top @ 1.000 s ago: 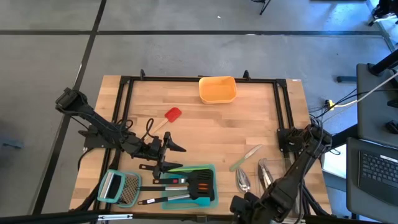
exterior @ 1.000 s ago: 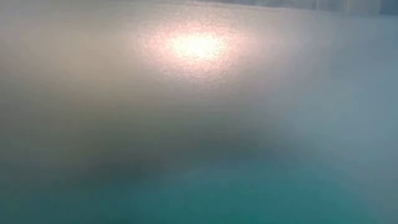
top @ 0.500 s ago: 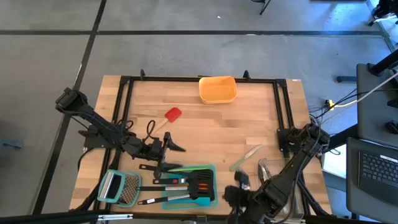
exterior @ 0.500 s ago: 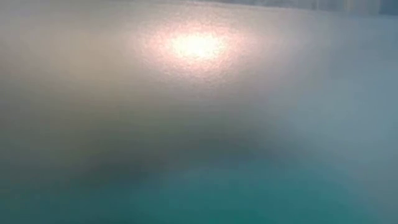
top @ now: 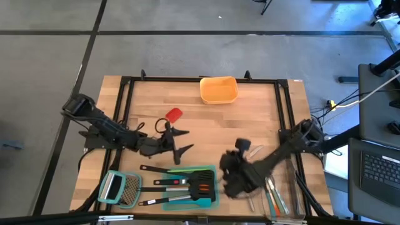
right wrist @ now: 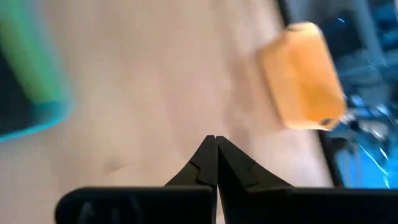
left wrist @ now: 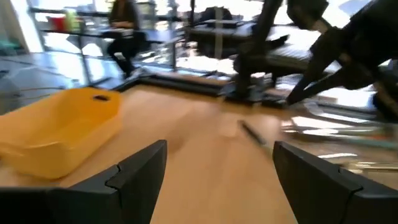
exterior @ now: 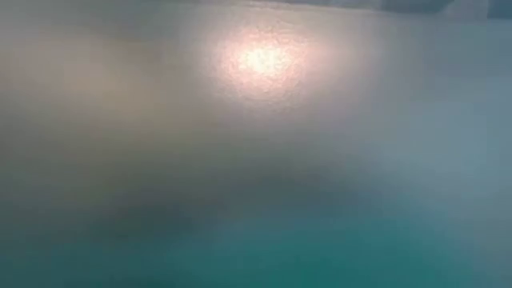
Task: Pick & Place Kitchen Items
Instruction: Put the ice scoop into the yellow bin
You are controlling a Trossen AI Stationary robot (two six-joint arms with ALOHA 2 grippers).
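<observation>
teal tray (top: 167, 202): our landmark, at the table's near edge, with black, orange and silver turners (top: 201, 185) lying in and across it.

right gripper (top: 229, 175): half a second ago it sat low at the near edge; now we see it swung in just right of the tray, fingers pressed together, nothing held.

spoons and spatulas (top: 272, 190): right of the tray, past that arm.

left gripper (top: 181, 141): has dipped near the tray's far rim, fingers spread wide and empty, so we'd guess a drop-off just finished.

red turner (top: 173, 115): beyond the tray, next to that gripper, probably next.

orange bin (top: 219, 90): far edge, untouched.
</observation>
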